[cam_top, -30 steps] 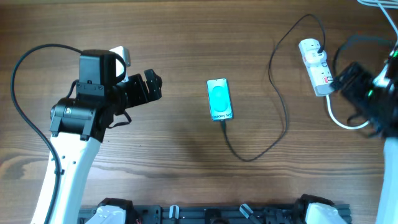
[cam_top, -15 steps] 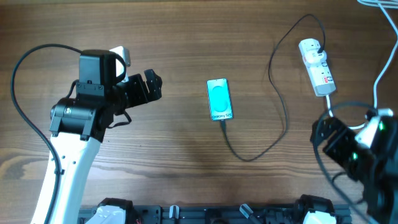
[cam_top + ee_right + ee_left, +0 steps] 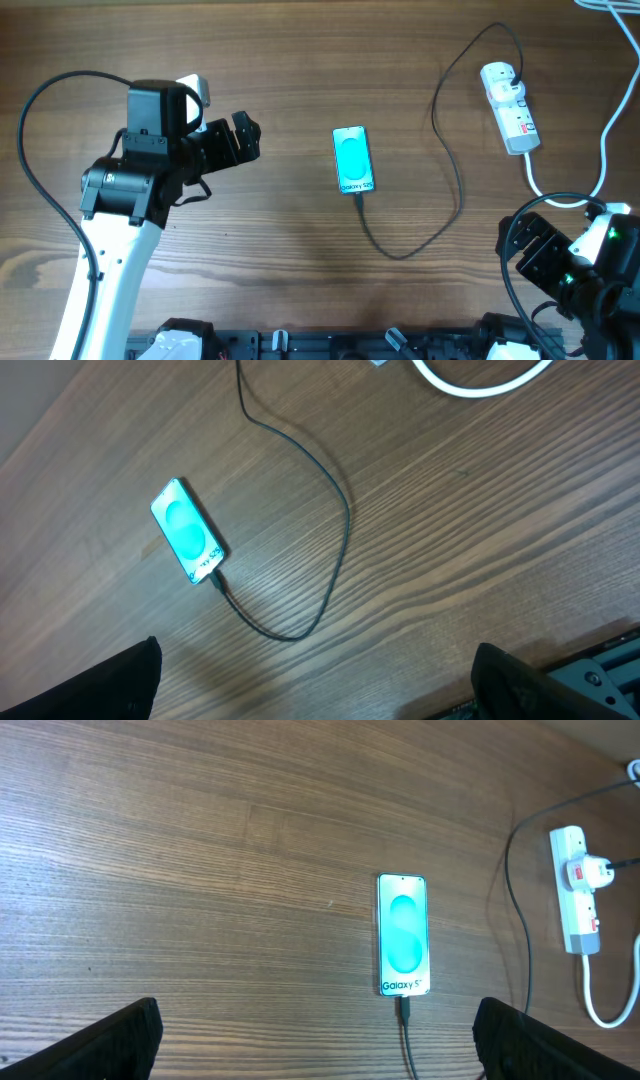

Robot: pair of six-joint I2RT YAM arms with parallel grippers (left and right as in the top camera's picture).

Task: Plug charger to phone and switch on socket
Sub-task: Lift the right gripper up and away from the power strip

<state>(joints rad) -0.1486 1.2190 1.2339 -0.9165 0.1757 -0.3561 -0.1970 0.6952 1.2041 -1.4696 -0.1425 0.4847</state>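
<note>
Right arm [image 3: 585, 270] now off white socket [image 3: 508, 107]

One phone [image 3: 353, 159]; one charger [image 3: 461, 195]; one socket [image 3: 508, 120]

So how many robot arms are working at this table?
2. The left arm is on the left, pointing toward the phone. The right arm is at the lower right of the overhead view, below the socket. I see no others.
</note>
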